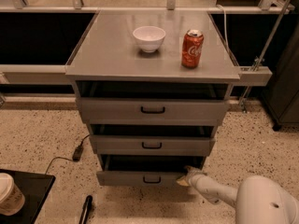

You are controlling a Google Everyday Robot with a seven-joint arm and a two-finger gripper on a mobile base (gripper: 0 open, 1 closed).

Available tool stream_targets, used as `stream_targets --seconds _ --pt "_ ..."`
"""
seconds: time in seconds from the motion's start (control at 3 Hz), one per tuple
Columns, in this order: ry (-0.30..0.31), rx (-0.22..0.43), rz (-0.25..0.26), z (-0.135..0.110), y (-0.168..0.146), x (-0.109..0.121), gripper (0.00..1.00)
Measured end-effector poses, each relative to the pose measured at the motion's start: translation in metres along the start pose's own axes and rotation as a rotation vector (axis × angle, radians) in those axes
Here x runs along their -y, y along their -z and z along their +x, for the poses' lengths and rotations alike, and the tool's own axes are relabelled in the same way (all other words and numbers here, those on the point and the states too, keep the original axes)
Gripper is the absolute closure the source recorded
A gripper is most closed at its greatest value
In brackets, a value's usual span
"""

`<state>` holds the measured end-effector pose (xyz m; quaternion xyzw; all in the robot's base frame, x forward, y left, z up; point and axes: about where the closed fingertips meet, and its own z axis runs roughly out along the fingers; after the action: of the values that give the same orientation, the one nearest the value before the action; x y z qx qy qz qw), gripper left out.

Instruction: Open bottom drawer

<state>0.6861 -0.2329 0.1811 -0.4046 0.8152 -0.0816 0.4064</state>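
Observation:
The bottom drawer point(140, 177) is the lowest of three grey drawers in a metal cabinet, with a small black loop handle point(152, 179). It stands pulled out a little, with a dark gap above its front. My gripper point(184, 178) is at the drawer's right end, at the top right corner of its front, on a white arm that comes in from the lower right. The middle drawer point(152, 145) and the top drawer point(153, 110) sit above it.
A white bowl point(149, 38) and a red soda can point(192, 48) stand on the cabinet top point(107, 55). A black cable and plug point(77, 151) lie on the speckled floor at the left. A paper cup point(9, 199) sits on a black tray at bottom left.

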Motion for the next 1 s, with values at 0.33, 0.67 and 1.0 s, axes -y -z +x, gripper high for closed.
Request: stream_targets --seconds 0.33,0.67,1.0 --pt "0.02 0.023 0.004 0.008 0.029 -0.021 1.0" --pt "0.027 0.032 0.009 0.007 0.041 -0.026 1.0" --pt "0.02 0.047 0.015 0.023 0.073 -0.05 1.0"
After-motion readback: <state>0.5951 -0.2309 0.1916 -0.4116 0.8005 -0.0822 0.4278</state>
